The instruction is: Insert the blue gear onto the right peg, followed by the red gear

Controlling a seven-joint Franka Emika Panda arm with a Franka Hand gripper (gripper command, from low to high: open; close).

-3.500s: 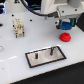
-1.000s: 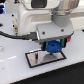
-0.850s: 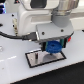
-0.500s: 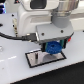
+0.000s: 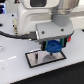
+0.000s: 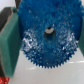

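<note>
My gripper [image 5: 54, 47] is shut on the blue gear [image 5: 53, 48] and holds it flat just over the exterior view's right half of the grey black-framed plate [image 5: 33, 60]. In the wrist view the blue gear [image 6: 55, 50] fills the picture between the green finger pads [image 6: 8, 42]. Something dark shows in its centre hole, and I cannot tell whether it is the right peg. The right peg's top is hidden under the gear in the exterior view. The other peg [image 5: 36, 56] stands free on the plate. A bit of the red gear [image 6: 3, 80] shows at the edge of the wrist view.
The plate lies on a white table [image 5: 15, 70]. The arm's white body [image 5: 37, 15] and a black cable [image 5: 12, 35] fill the space behind the plate. Red marks [image 5: 5, 10] show at the far edge.
Since 3.5 s ago the arm has come forward over the plate with the blue gear, covering the red gear. Over the last second it has barely moved.
</note>
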